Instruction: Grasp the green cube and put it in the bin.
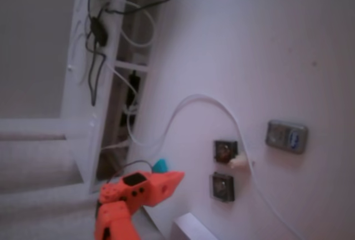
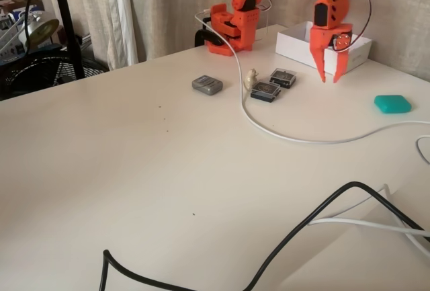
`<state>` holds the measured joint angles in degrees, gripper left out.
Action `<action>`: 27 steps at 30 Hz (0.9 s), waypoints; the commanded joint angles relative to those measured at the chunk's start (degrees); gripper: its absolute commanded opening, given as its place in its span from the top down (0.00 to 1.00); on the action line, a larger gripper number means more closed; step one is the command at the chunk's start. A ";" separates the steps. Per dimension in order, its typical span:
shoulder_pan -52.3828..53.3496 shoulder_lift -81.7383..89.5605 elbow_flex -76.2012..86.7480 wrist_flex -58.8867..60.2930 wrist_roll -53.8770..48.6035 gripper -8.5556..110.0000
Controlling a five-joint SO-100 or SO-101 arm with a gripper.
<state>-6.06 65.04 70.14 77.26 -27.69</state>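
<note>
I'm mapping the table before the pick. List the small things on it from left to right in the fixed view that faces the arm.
Grey device → pale figurine → near clear-lidded black case → far clear-lidded black case → fingers hanging before the bin → green cube.

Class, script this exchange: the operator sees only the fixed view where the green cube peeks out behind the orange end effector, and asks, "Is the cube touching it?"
Observer: No. In a fixed view the green cube lies alone on the table, to the right of the end effector.
Operator: Are the jaws open?
Observer: Yes, they are apart, with the tips pointing down.
Operator: Where is the bin?
Observer: The white bin stands just behind the end effector.
</note>
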 commanded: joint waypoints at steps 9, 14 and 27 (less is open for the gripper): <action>-2.20 -7.65 -13.97 -14.33 -0.09 0.54; -3.25 -13.80 -18.28 -22.59 -1.41 0.52; -3.78 -24.35 -30.06 -5.27 -4.13 0.50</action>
<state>-9.58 41.04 45.00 66.45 -31.38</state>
